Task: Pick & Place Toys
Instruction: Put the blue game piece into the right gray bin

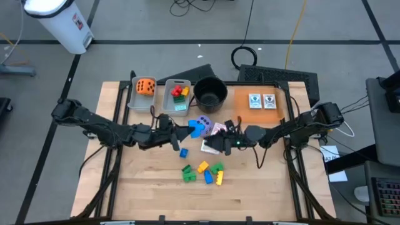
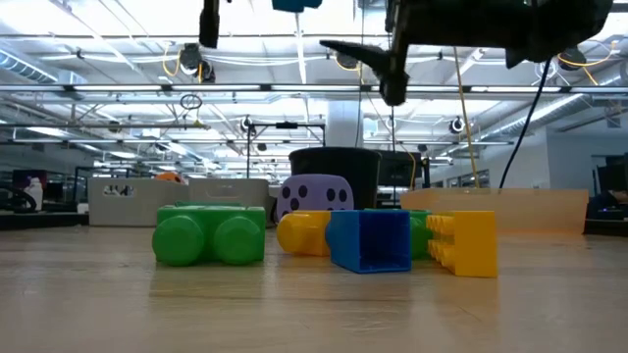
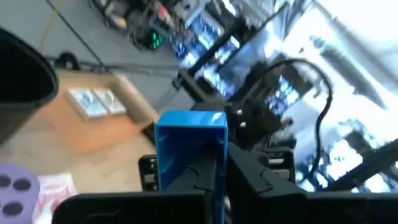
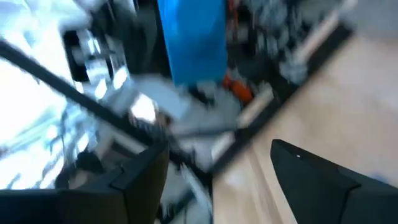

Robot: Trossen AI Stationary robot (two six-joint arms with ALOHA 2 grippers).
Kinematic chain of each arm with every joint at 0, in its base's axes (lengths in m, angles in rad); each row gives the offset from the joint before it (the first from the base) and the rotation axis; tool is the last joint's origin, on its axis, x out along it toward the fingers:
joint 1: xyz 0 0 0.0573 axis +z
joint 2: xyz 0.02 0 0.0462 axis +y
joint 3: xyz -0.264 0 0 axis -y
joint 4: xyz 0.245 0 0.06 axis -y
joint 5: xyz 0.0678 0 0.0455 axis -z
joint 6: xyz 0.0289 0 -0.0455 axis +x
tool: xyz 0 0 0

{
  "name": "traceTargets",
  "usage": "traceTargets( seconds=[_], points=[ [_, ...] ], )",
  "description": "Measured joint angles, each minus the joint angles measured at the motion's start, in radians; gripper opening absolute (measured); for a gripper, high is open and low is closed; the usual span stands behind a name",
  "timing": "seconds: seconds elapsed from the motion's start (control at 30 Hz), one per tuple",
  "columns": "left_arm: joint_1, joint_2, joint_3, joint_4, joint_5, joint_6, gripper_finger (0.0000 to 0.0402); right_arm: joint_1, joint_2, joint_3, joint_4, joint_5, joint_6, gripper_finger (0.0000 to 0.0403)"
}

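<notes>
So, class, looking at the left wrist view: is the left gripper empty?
No, the left gripper is shut on a blue block, which stands up between its dark fingers.

A pale wooden bench [image 1: 156, 194] stands on a grey floor [image 1: 156, 25] crossed by dark lines. Loose cables [image 1: 187, 6] trail over the floor, and a white bin [image 1: 62, 25] stands off one corner. In the level view, ceiling pipes [image 2: 118, 88] and strip lights run overhead.

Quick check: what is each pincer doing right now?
Left pincer: shut on the blue block.
Right pincer: open, holding nothing.
</notes>
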Motion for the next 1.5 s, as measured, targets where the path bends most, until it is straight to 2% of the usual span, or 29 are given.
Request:
traceTargets(
  seconds=[0.17, 0.33, 0.5, 0.63, 0.73, 0.93, 1.2, 1.33, 1.5],
  points=[
    [-0.019, 0.0, 0.0, 0.067, -0.088, 0.053, 0.0006, 0.001, 0.002, 0.001, 0.081, 0.109, -0.058, 0.028],
    [-0.011, 0.016, 0.001, 0.114, -0.091, 0.059, 0.0016, 0.001, 0.002, 0.001, 0.184, 0.124, -0.105, 0.0273],
    [0.012, 0.104, 0.017, 0.237, -0.017, 0.059, 0.0007, 0.001, 0.003, 0.001, 0.198, 0.122, -0.128, 0.027],
    [0.037, 0.173, 0.062, 0.259, 0.038, 0.051, 0.0018, 0.002, 0.003, 0.0, 0.191, 0.1, -0.123, 0.027],
    [0.058, 0.204, 0.097, 0.261, 0.087, 0.047, 0.0012, 0.005, 0.003, 0.0, 0.198, 0.1, -0.126, 0.027],
    [0.091, 0.214, 0.114, 0.262, 0.126, 0.047, 0.0017, 0.009, 0.003, 0.0, 0.215, 0.1, -0.134, 0.027],
    [0.079, 0.215, 0.114, 0.264, 0.141, 0.048, 0.001, 0.009, 0.003, 0.0, 0.275, 0.105, -0.197, 0.0268],
    [0.079, 0.215, 0.114, 0.265, 0.14, 0.042, 0.002, 0.009, 0.003, 0.0, 0.274, 0.105, -0.197, 0.025],
    [0.079, 0.215, 0.114, 0.264, 0.14, 0.043, 0.0007, 0.009, 0.003, 0.0, 0.254, 0.104, -0.197, 0.0205]
  ],
)
